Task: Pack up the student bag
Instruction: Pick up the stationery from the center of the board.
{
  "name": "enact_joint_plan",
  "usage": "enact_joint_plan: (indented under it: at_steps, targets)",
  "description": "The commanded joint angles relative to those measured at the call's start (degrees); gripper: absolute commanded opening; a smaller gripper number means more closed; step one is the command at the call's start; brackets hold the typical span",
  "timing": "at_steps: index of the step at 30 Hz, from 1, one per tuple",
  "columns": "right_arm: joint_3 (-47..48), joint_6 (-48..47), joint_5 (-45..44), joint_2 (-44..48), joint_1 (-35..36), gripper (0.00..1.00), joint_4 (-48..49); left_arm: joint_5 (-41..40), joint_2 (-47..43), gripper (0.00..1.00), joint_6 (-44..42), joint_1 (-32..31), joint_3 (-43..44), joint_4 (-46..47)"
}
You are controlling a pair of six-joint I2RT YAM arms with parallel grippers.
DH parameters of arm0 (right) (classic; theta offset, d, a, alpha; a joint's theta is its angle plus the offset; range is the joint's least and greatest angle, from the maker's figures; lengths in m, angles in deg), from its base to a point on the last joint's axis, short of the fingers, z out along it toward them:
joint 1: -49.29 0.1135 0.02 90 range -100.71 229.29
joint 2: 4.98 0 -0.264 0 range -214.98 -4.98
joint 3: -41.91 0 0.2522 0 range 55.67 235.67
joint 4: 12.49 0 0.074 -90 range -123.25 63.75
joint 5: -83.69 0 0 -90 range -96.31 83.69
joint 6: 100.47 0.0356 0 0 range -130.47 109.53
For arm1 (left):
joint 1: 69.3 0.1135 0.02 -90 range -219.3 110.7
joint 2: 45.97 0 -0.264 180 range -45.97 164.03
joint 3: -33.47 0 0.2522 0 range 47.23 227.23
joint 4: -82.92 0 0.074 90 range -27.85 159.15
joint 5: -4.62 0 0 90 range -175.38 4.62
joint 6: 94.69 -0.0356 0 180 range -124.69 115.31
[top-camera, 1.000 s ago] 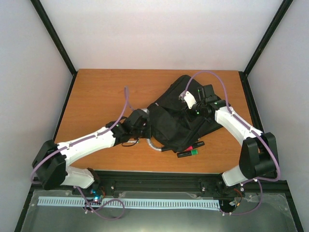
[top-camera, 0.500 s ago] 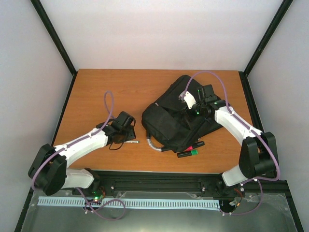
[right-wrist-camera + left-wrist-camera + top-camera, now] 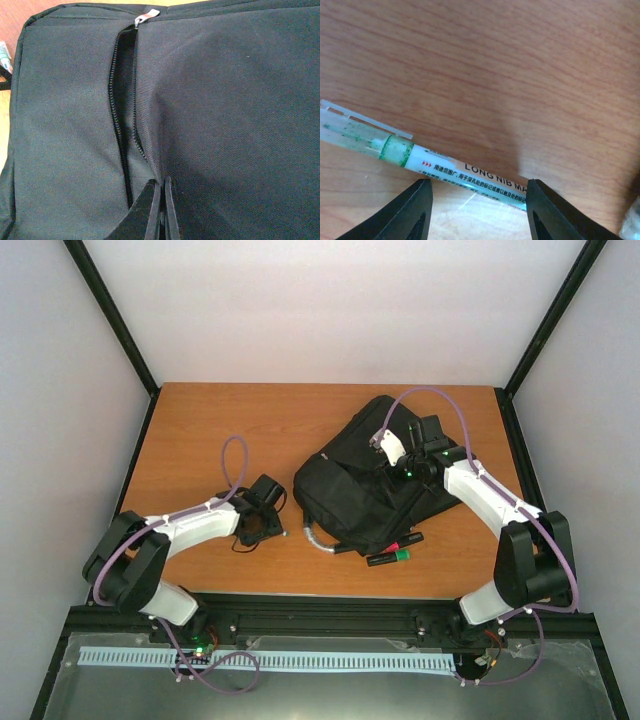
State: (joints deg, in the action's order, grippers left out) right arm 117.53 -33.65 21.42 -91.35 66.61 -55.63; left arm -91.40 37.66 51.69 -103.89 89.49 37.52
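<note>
- The left gripper (image 3: 477,182) is about half open, low over the desk (image 3: 520,60), with one finger on each side of a green long-nib marker (image 3: 395,147) and holding nothing. The marker lies slantwise across the jaws, so a careless close could roll it or pinch only its end, and it might swing or drop on the way to the bag.
- The grey loop handle (image 3: 314,539) sticks out on the near left of the bag, between this gripper and the bag. A low carry could snag on it.
- The student bag (image 3: 350,490) lies flat on the right half of the desk. Its zip opening (image 3: 125,115) gapes only narrowly, so a marker brought in crosswise would likely catch on the teeth.
- The right gripper (image 3: 160,210) is fully closed and seems to pinch the fabric at the zip's edge. If that thin fold slips out, the slot would sag shut.
- A pink pen (image 3: 405,540) and a green-capped pen (image 3: 392,556) lie at the bag's near edge, not yet packed.
</note>
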Motion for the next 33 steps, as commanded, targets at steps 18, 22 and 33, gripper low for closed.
enact_joint_plan:
  at_steps: [18, 22, 33]
  targets:
    - [0.4, -1.2, 0.3, -0.8, -0.4, 0.03, 0.6, 2.3, 12.0, 0.13, -8.4, 1.2, 10.2, -2.3]
    - [0.4, -1.0, 0.4, -0.8, -0.4, 0.03, 0.6, 5.9, 10.0, 0.08, -11.6, 1.3, 10.1, -3.7]
    - [0.4, -1.0, 0.6, -0.8, -0.4, 0.03, 0.6, 15.3, 2.1, 0.07, -19.9, -1.2, 4.6, -14.1]
